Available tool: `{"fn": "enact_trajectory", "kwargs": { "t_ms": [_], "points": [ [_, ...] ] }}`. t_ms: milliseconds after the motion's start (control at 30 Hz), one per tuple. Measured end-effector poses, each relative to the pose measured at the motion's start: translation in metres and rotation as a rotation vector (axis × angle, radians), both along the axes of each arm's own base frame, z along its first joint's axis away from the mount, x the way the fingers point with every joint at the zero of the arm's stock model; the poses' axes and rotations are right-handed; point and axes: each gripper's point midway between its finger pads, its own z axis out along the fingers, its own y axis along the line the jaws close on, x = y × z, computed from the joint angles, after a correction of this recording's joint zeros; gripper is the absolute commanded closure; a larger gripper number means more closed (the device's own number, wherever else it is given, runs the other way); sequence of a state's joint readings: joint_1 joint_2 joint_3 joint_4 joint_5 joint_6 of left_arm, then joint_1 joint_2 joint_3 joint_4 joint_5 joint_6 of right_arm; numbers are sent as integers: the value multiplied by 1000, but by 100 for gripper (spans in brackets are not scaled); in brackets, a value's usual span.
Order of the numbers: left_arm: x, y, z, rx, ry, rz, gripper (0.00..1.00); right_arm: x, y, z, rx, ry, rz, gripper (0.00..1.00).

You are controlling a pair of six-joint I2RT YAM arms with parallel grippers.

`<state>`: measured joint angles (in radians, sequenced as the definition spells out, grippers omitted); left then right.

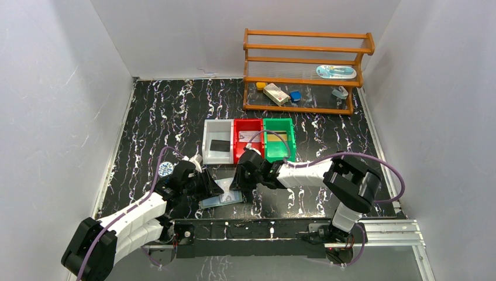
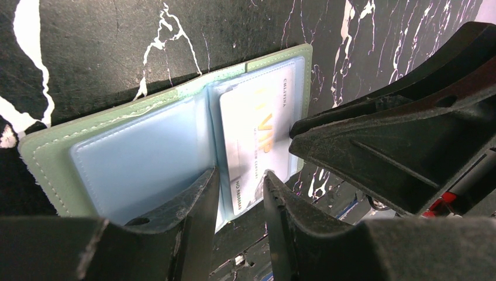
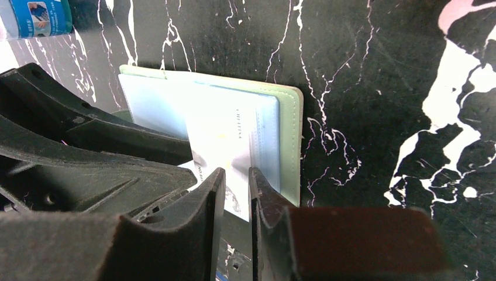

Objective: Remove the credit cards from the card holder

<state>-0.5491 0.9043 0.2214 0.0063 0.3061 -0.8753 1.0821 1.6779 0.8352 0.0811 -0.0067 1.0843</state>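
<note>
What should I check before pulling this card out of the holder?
1. Card holder lies open on the table: ok.
2. Pale card sticks out of its clear pocket at the near edge: ok.
3. Right gripper straddles the card's protruding edge: ok.
4. Right gripper actually clamped on the card: not ok, its jaws are still apart.
5. Left gripper gripping the holder: not ok, its jaws stand apart either side of the pocket leaf.
6. White bin in view beyond the holder: ok.
</note>
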Motion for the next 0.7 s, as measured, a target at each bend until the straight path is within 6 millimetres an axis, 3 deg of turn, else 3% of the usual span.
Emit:
{"fn": "enact_trajectory", "kwargs": {
  "t_ms": [700],
  "points": [
    [0,1,-2,-8,-6,15,70,-2,10,-4,87,65,-16,71]
  ]
}}
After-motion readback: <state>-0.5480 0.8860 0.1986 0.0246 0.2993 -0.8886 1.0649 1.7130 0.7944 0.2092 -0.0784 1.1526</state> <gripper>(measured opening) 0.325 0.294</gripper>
